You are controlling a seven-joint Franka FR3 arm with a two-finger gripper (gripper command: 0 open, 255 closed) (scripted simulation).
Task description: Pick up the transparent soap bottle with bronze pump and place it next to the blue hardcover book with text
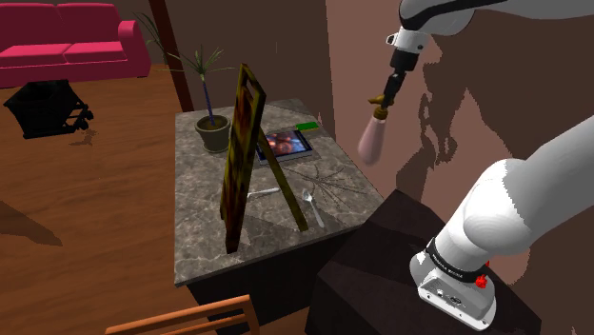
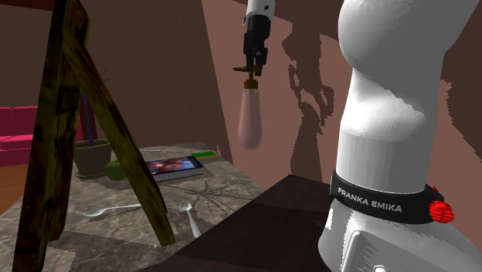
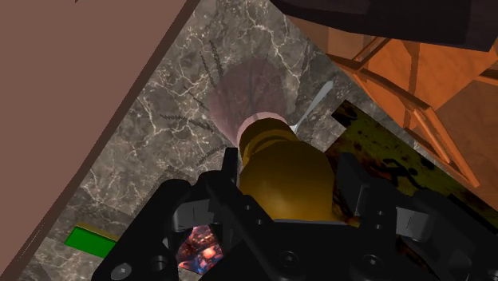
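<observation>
Marble worktop (image 1: 205, 238) beside brown wall. Pincer (image 1: 390, 88) pinching soap bottle (image 1: 371, 143) by its top, bottle hanging high above worktop's edge. Pickup done; carry to book (image 1: 286, 145) and set-down remain.

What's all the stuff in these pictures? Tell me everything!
soap bottle: one, see-through pinkish with a bronze pump, in the air over the table
book: one, bluish with a colourful cover, flat on the table
green block: one, green, beside the book
potted plant: one, green, on the table's far corner
easel: one, brownish, standing mid-table
spoons: two, white, by the easel's foot
table: one, grey marble
sofa: one, pink, far back
chair: one, wooden, by the table's near edge
stand: one, dark
arm: one, white
jaws: two, black, shut on the pump
</observation>
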